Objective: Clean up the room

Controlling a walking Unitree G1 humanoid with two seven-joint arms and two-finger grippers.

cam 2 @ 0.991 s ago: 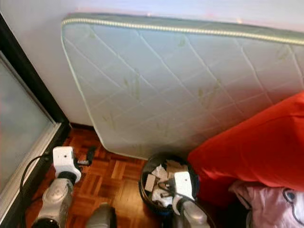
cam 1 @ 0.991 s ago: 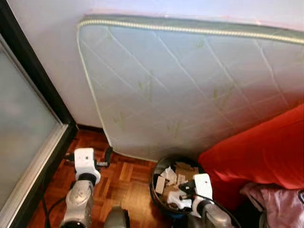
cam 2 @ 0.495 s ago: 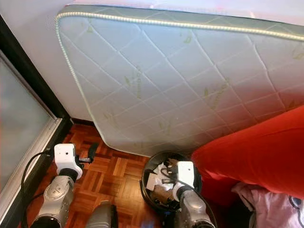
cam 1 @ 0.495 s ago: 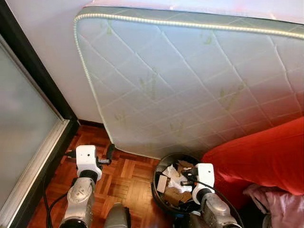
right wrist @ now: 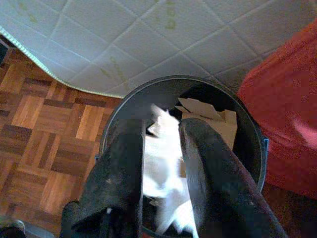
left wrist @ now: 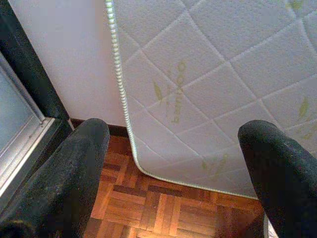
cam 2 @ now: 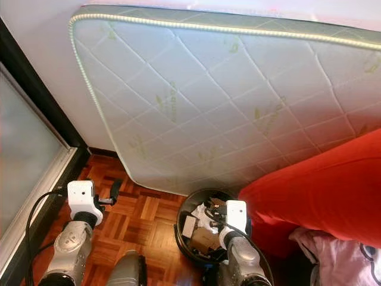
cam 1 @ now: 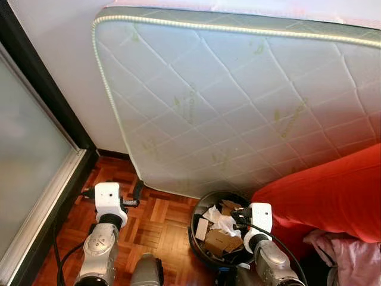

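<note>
right gripper (right wrist: pixel 161 148) over waste bin (right wrist: pixel 119 106), fingers parted, white paper (right wrist: pixel 158 168) between | lifted since 1 s ago | drop-off likely finishing | left gripper (left wrist: pixel 173 163) spread, idle

One mattress (cam 1: pixel 238 107), one bin (cam 1: pixel 202 208)

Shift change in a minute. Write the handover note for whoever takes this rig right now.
Right gripper: poised over the black waste bin, fingers narrowly apart with white paper between them; whether it is gripped or let go, I cannot tell.
Left gripper: open, holding nothing, over the parquet floor near the mattress leaning on the wall.
Done: the bin holds paper and cardboard scraps.
Left: make sure the paper drops in, then pull the right arm clear. Pink fabric lies below the red cover; possibly next.
</note>
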